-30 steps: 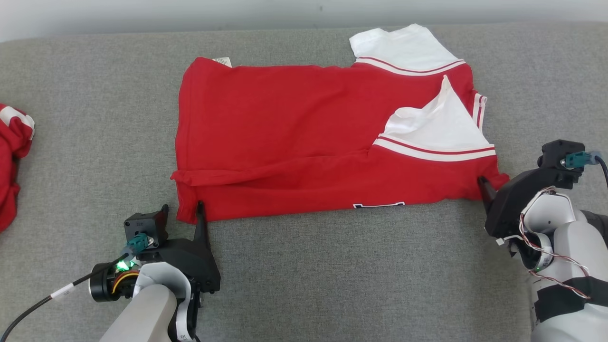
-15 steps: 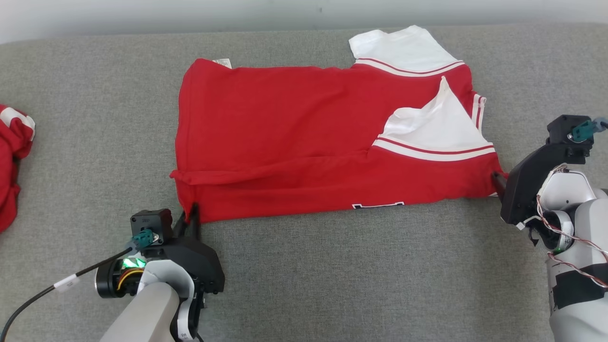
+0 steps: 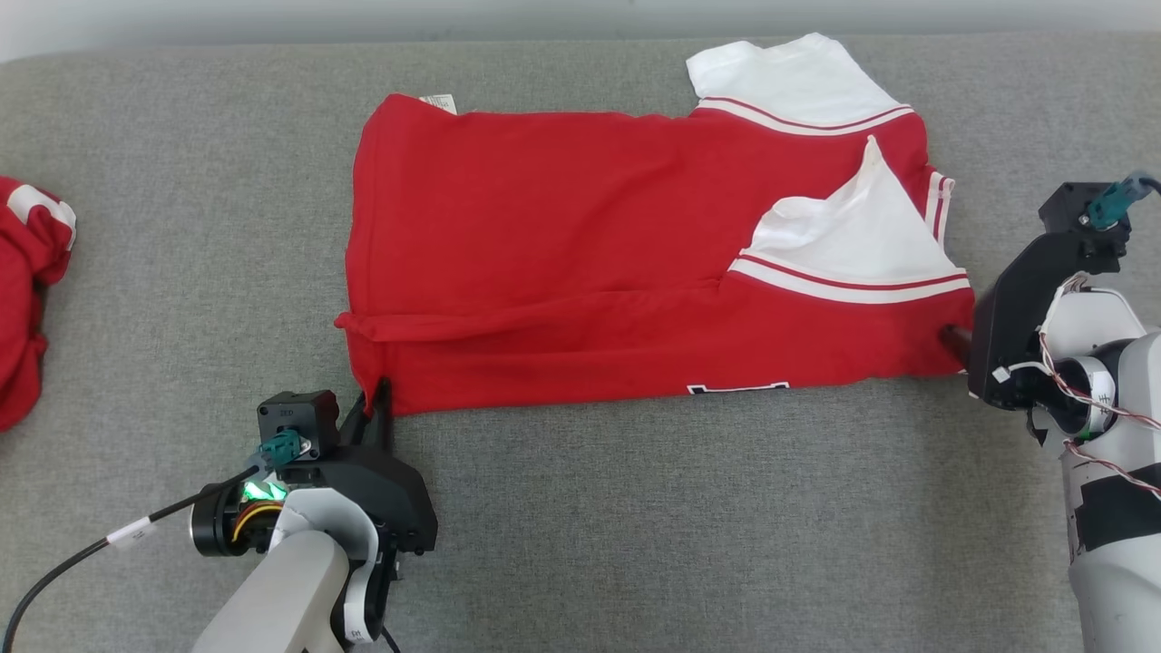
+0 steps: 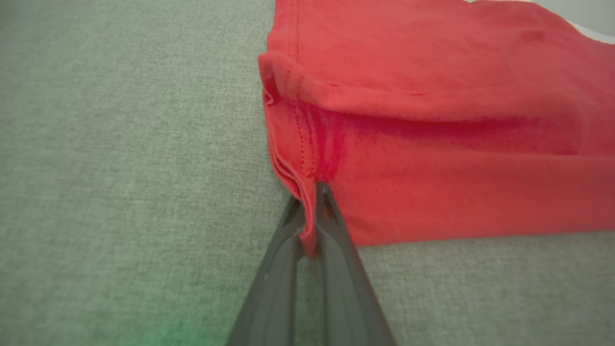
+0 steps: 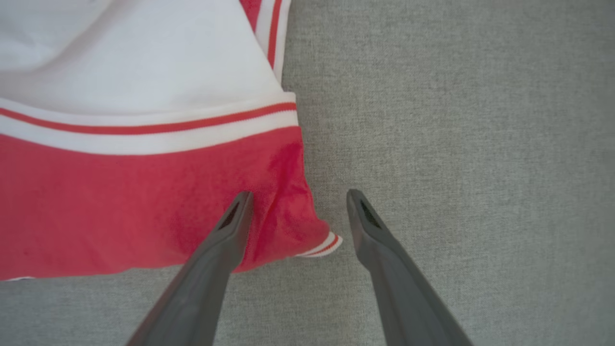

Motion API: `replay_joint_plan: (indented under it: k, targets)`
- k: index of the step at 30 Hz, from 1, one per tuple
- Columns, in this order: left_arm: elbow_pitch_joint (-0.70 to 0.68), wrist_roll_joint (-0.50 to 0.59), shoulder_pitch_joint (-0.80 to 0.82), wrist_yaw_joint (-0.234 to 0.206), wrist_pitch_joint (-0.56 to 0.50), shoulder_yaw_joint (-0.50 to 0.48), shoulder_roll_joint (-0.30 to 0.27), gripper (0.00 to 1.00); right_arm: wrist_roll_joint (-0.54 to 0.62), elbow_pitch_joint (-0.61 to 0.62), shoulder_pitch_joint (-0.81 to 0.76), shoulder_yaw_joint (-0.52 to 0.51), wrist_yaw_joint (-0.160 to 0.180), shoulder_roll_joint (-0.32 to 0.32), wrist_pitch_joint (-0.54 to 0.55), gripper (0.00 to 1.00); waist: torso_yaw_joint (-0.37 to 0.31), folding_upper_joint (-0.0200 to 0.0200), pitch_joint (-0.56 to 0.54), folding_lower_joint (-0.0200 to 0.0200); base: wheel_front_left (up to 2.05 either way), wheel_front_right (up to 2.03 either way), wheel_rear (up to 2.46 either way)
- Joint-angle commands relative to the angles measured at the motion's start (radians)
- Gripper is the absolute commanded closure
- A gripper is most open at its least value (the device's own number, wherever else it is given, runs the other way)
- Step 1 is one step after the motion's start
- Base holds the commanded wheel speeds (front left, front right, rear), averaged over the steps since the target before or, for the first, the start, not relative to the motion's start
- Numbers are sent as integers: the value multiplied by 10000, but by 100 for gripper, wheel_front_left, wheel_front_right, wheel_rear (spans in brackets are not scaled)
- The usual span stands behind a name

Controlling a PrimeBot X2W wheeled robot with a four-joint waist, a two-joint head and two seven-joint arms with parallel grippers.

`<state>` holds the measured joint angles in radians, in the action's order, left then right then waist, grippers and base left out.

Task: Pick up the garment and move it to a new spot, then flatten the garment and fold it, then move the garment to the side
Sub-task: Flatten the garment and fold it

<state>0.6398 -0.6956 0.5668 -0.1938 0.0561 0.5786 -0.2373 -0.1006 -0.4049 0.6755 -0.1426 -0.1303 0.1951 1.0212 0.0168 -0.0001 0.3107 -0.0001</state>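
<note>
Now that your left gripper (image 4: 312,190) has closed, its fingers are pinching the near left corner hem of the red garment (image 3: 580,254); a second ago they stood wide apart around that edge. Your right gripper (image 5: 298,194) has slid in to the near right corner, but its fingers are still spread. One tip lies over the red cloth and the other over the bare bench (image 3: 635,508), with the striped corner between them. The garment itself lies spread across the middle of the bench, a white sleeve turned in on top at its right end. A second red garment (image 3: 27,299) sits bunched at the far left, well apart. So only one corner is secured. You likely need the right fingers shut before lifting, or the near edge may skew.
</note>
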Motion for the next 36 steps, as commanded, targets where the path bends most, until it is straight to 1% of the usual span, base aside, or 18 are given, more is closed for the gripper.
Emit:
replay_joint_plan:
  k: [1, 2, 3, 4, 5, 6, 7, 14, 17, 21, 25, 29, 31, 32, 36]
  targets:
    - [247, -133, -207, -12, -176, 102, 25, 100, -80, -80, -58, 41, -7, 82, 62, 0, 41, 1, 29, 1, 0, 0, 0]
    - [247, -145, -203, -10, -170, 108, 31, 100, -105, -120, -120, 24, -7, 97, 75, 0, 48, 1, 36, 1, 0, 0, 0]
    - [251, -154, -195, -9, -162, 111, 31, 100, -124, -149, -177, 32, -7, 107, 57, 10, 52, 1, 43, 1, 0, 0, 0]
    - [255, -164, -194, -8, -150, 113, 30, 100, -149, -172, -233, 50, -7, 118, 10, 38, 51, 1, 47, 1, 0, 0, 0]
    - [260, -173, -196, -10, -144, 111, 23, 100, -202, -181, -256, 47, -7, 116, -70, 62, 46, 1, 45, 1, 0, 0, 0]
    - [267, -187, -207, -17, -127, 102, 10, 100, -238, -201, -286, 37, -7, 129, -155, 83, 37, 1, 39, 1, 0, 0, 0]
    - [272, -203, -229, -24, -100, 93, -5, 100, -285, -212, -349, 65, -7, 156, -231, 100, 24, 1, 29, 1, 0, 0, 0]
    - [247, -321, -605, -68, 64, -34, -85, 100, -683, 53, -936, -35, -7, 307, -893, 100, -56, 1, -252, 1, 0, 0, 0]
    - [73, -483, -906, -109, 166, -136, -129, 100, -1012, 415, -1426, 8, -7, 381, -1191, 100, -110, 1, -457, 1, 0, 0, 0]
    - [-347, -664, -1390, -193, 198, -237, -280, 100, -1422, 1019, -2226, 143, -7, 457, -1319, 100, -190, 1, -741, 1, 0, 0, 0]
    - [-977, -752, -2023, -319, 208, -231, -425, 100, -1786, 1834, -3179, 51, -7, 365, -1312, 100, -221, 1, -1010, 1, 0, 0, 0]
    - [-1720, -783, -2707, -496, 189, -155, -526, 100, -1881, 2675, -4223, -321, -7, 249, -1248, 100, -167, 1, -1225, 1, 0, 0, 0]
    - [-2128, -807, -3076, -589, 136, -111, -606, 100, -1778, 3177, -4832, -556, -7, 86, -1134, 100, -138, 1, -1314, 1, 0, 0, 0]
    - [-2500, -798, -3402, -671, 82, -69, -725, 100, -1696, 3633, -5452, -725, -7, -94, -949, 100, -114, 1, -1383, 1, 0, 0, 0]
    - [-3064, -901, -4030, -954, -40, -112, -967, 100, -1763, 4267, -6323, -781, -7, -444, -744, 100, -181, 1, -1503, 1, 0, 0, 0]
